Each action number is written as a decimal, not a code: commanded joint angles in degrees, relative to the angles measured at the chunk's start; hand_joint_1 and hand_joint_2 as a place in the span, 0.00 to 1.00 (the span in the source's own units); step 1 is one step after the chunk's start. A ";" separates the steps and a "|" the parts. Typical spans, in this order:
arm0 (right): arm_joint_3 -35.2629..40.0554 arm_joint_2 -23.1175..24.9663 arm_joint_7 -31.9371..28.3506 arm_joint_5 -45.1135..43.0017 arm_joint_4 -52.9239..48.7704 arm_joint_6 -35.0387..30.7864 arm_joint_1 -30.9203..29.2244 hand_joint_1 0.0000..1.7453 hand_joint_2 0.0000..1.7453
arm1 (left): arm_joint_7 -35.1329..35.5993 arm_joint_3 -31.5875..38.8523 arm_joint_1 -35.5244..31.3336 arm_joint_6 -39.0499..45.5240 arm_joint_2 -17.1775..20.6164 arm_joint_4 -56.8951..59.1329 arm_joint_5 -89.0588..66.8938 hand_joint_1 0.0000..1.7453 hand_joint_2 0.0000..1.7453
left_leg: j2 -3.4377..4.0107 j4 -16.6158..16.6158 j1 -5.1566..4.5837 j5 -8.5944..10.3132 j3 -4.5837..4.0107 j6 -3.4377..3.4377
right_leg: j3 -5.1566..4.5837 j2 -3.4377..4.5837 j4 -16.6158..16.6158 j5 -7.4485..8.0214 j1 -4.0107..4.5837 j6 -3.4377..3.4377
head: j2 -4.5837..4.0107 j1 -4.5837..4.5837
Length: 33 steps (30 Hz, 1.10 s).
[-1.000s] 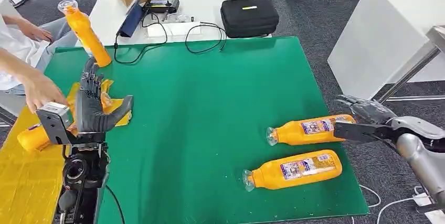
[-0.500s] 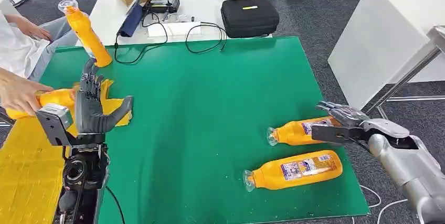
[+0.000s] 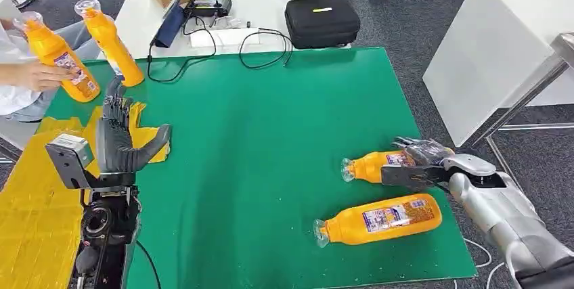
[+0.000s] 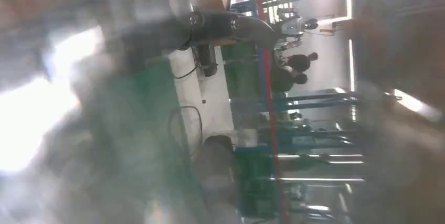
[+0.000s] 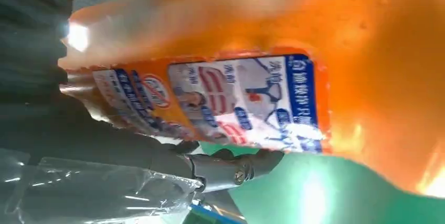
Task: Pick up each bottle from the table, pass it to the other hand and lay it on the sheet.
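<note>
Orange bottle lying, right robot hand around it

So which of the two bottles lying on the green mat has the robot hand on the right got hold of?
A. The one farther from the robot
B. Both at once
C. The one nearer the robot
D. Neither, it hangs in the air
A: the right robot hand wraps the labelled end of the farther orange bottle, while the nearer orange bottle lies untouched on the green mat.

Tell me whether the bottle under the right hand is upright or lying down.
Lying down: the bottle rests on its side on the green mat, cap end away from the right hand that covers its base.
</note>
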 commanded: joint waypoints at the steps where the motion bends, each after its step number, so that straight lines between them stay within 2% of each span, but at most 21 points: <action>1: 3.06 2.60 0.32 0.04 6.59 0.45 -4.59 0.00 1.00 | -0.03 1.74 -1.21 0.10 -0.24 3.84 0.17 0.00 1.00 | 0.14 0.00 0.01 -0.09 0.19 -0.03 | 0.15 0.14 -0.03 -0.03 0.01 0.01 | 0.00 0.00; 2: 3.54 2.63 0.43 0.41 7.03 0.81 -4.86 0.00 1.00 | -0.03 1.72 -1.21 0.10 -0.24 3.80 0.17 0.00 1.00 | 0.09 -0.02 -0.02 -0.04 0.11 -0.02 | 0.08 0.10 -0.02 -0.01 -0.03 0.01 | -0.02 -0.02; 3: 4.13 2.59 0.72 0.82 7.77 1.53 -5.43 0.08 1.00 | -0.03 1.69 -1.35 0.09 -0.20 4.04 0.17 0.00 1.00 | 0.15 0.01 0.02 -0.10 0.18 -0.03 | 0.15 0.15 -0.02 -0.03 0.00 0.01 | 0.00 0.02; 4: 4.65 2.69 0.92 1.00 8.62 1.96 -5.92 0.33 1.00 | -0.08 1.70 -1.49 0.09 -0.18 4.33 0.21 0.00 1.00 | 0.14 0.01 0.01 -0.09 0.17 -0.03 | 0.13 0.14 -0.02 -0.03 0.00 0.01 | 0.00 0.00; 5: 5.13 2.74 1.07 1.31 9.15 2.06 -6.26 0.45 1.00 | -0.14 1.74 -1.58 0.11 -0.16 4.55 0.27 0.00 1.00 | 0.10 -0.01 -0.02 -0.04 0.11 -0.02 | 0.07 0.10 -0.01 -0.01 -0.03 0.01 | 0.00 0.00; 6: 5.30 3.02 1.25 1.36 9.61 1.96 -6.37 0.77 1.00 | -0.19 1.81 -1.64 0.13 -0.13 4.79 0.30 0.00 1.00 | 0.18 0.03 0.02 -0.11 0.20 -0.04 | 0.16 0.18 0.00 -0.04 0.00 0.02 | 0.00 0.00; 7: 5.65 3.29 1.32 1.49 10.22 2.12 -6.59 0.87 1.00 | -0.23 1.85 -1.69 0.14 -0.12 4.97 0.32 0.00 1.00 | 0.14 0.00 0.00 -0.07 0.16 -0.03 | 0.11 0.13 -0.02 -0.02 -0.01 0.01 | 0.00 0.00; 9: 6.30 3.71 1.45 1.71 11.11 2.33 -7.11 0.96 1.00 | -0.26 1.91 -1.87 0.14 -0.10 5.25 0.33 0.00 1.00 | 0.14 0.01 0.04 -0.09 0.21 -0.04 | 0.18 0.13 -0.04 -0.03 0.03 0.01 | 0.00 0.02; 13: 6.93 4.56 1.79 2.03 11.57 2.73 -7.84 1.00 1.00 | -0.37 2.01 -2.01 0.19 -0.14 5.46 0.37 0.00 1.00 | 0.17 0.01 0.03 -0.09 0.22 -0.03 | 0.17 0.16 -0.03 -0.02 0.02 0.02 | 0.00 0.02; 14: 6.29 5.47 2.44 1.97 11.72 0.68 -7.77 0.87 1.00 | -0.40 2.24 -1.80 0.23 -0.29 5.11 0.40 0.00 1.00 | 0.12 -0.02 0.01 -0.04 0.15 -0.02 | 0.10 0.10 -0.04 0.00 0.00 0.01 | 0.00 0.00; 15: 5.43 6.56 2.79 2.17 11.58 -2.54 -7.46 0.96 1.00 | -0.42 2.42 -1.47 0.13 -0.41 4.57 0.39 0.00 1.00 | 0.16 0.00 0.04 -0.09 0.23 -0.03 | 0.19 0.14 -0.05 -0.02 0.03 0.02 | 0.00 0.02; 16: 3.57 8.40 3.50 2.03 10.75 -7.41 -6.54 1.00 1.00 | -0.23 2.84 -0.76 0.16 -0.72 3.47 0.38 0.00 1.00 | 0.22 0.00 0.06 -0.09 0.23 -0.04 | 0.17 0.20 -0.06 0.00 0.05 0.01 | 0.00 0.02; 19: -0.20 11.94 5.03 2.71 6.75 -14.94 -4.59 1.00 1.00 | 0.60 3.30 1.09 -0.10 -1.41 0.26 -0.04 0.00 1.00 | 0.26 -0.04 0.04 -0.07 0.19 -0.03 | 0.14 0.25 -0.07 0.02 0.04 -0.01 | 0.00 0.02; 23: -7.90 15.07 8.44 5.64 -3.75 -20.95 -0.57 1.00 1.00 | 1.66 3.55 2.40 -0.63 -2.21 -2.98 -0.77 0.00 1.00 | 0.64 0.00 0.13 -0.27 0.39 -0.09 | 0.25 0.63 -0.08 -0.02 0.13 -0.03 | 0.00 0.00; 24: -11.57 16.93 9.64 6.31 -7.17 -24.13 1.14 1.00 1.00 | 1.99 3.58 2.69 -0.73 -2.47 -3.76 -1.05 0.00 1.00 | 0.50 -0.01 0.10 -0.16 0.23 -0.06 | 0.10 0.48 -0.05 0.01 0.11 -0.02 | 0.00 0.02; 26: -17.73 19.84 10.23 6.24 -15.19 -25.28 4.45 1.00 1.00 | 2.45 2.95 2.90 -1.04 -2.82 -4.76 -1.54 0.00 1.00 | 0.57 0.01 0.14 -0.20 0.27 -0.08 | 0.11 0.53 -0.03 -0.02 0.15 -0.03 | 0.00 0.02; 28: -18.20 19.82 10.91 7.10 -17.38 -24.35 5.14 1.00 1.00 | 2.66 2.65 2.88 -1.00 -2.87 -4.84 -1.76 0.00 1.00 | 0.48 0.00 0.13 -0.14 0.15 -0.06 | 0.02 0.45 -0.02 0.01 0.16 -0.02 | 0.00 0.00; 31: -25.05 22.88 8.17 4.38 -22.91 -28.00 7.51 1.00 1.00 | 2.76 1.70 2.34 -1.30 -2.88 -4.71 -2.10 0.00 1.00 | 0.28 0.00 0.12 -0.09 0.08 -0.04 | -0.02 0.25 0.01 -0.02 0.15 -0.01 | 0.00 0.00; 33: -30.64 26.11 6.67 1.64 -31.28 -31.02 10.47 1.00 1.00 | 3.17 -0.27 1.53 -1.86 -3.01 -4.86 -3.21 0.00 1.00 | 0.20 0.04 0.15 -0.10 0.03 -0.04 | -0.06 0.17 0.02 -0.05 0.18 -0.01 | 0.00 0.02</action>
